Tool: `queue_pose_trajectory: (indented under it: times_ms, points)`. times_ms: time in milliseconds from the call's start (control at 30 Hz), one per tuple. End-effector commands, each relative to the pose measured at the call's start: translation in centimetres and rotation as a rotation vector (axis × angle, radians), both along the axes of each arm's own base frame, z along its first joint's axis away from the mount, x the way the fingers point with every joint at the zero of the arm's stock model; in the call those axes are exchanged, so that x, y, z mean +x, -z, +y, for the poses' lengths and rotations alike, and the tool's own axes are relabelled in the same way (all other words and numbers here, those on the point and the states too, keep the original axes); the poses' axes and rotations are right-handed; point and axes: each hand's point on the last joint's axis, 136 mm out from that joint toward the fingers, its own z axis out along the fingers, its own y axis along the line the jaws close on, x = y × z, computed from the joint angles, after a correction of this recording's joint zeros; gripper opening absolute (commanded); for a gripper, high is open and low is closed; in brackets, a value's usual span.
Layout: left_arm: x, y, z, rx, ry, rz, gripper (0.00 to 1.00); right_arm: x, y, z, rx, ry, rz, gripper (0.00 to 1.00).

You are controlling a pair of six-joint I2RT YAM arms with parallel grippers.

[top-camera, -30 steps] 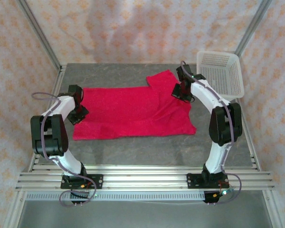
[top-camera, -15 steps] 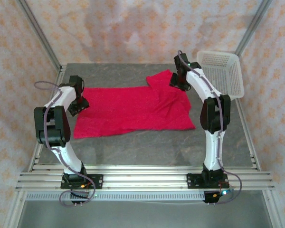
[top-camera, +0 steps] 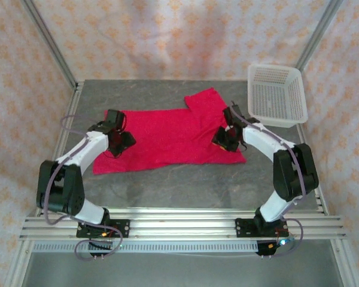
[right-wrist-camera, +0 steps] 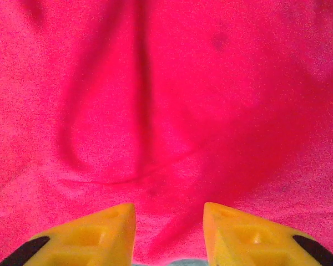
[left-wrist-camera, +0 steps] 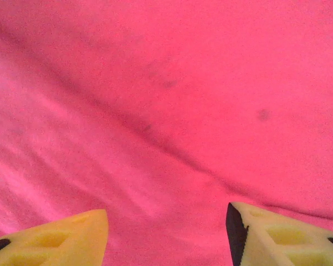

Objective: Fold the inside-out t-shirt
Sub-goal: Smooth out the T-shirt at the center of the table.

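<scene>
The shirt [top-camera: 167, 134] is lying flat at centre frame on the counter [top-camera: 167, 182] as the left end effector [top-camera: 121, 143] and right end effector [top-camera: 225, 142] are hovering over its opposite ends, both part-open and empty, apparently readying a paired fold.

Grey table [top-camera: 167, 185] under soft even light — pale orange-patterned curtain walls [top-camera: 167, 36], aluminium frame posts [top-camera: 48, 42] at the corners

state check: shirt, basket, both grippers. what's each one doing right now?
Red t-shirt: spread flat, lightly creased, one sleeve sticking out at the far right, not gripped.
White mesh basket: upright, empty, apart from the shirt.
Left gripper: open, over the shirt's left end.
Right gripper: open, narrower gap, at the shirt's near right edge.
</scene>
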Motion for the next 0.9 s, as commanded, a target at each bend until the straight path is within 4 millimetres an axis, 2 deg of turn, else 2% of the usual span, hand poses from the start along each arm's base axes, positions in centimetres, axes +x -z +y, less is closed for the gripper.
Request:
queue_pose_trajectory:
  times_ms: [0, 100, 200, 300, 400, 533, 633, 767, 867]
  points:
    - [-0.6, 2.5, 1.5, -0.059, -0.072, 0.036, 0.60, 0.1, 1.1, -2.0, -0.001, 0.110, -0.020, 0.31]
    - [-2.7, 4.6, 4.6, -0.065, -0.159, 0.093, 0.59, -2.4, 4.2, -5.0, -0.067, 0.175, 0.068, 0.26]
    - [-4.0, 5.4, 6.3, -0.061, -0.197, 0.119, 0.60, -4.8, 6.0, -6.2, -0.107, 0.192, 0.120, 0.26]
    - [-4.1, 5.3, 6.6, -0.052, -0.194, 0.125, 0.60, -6.6, 6.9, -7.0, -0.136, 0.205, 0.140, 0.26]
    - [-4.2, 4.7, 6.8, -0.042, -0.188, 0.123, 0.59, -7.5, 6.4, -7.5, -0.156, 0.200, 0.136, 0.25]
    - [-4.3, 2.7, 7.1, 0.000, -0.185, 0.085, 0.59, -7.3, 3.6, -8.6, -0.205, 0.194, 0.072, 0.25]
    - [-3.7, -0.3, 6.5, 0.052, -0.146, 0.015, 0.59, -6.0, 0.2, -8.7, -0.217, 0.182, -0.010, 0.26]
    - [-2.2, -4.7, 4.5, 0.138, -0.072, -0.087, 0.59, -3.0, -5.6, -7.3, -0.227, 0.130, -0.157, 0.25]
    - [-1.4, -6.2, 3.0, 0.147, -0.039, -0.128, 0.58, -0.2, -9.0, -5.1, -0.236, 0.073, -0.279, 0.21]
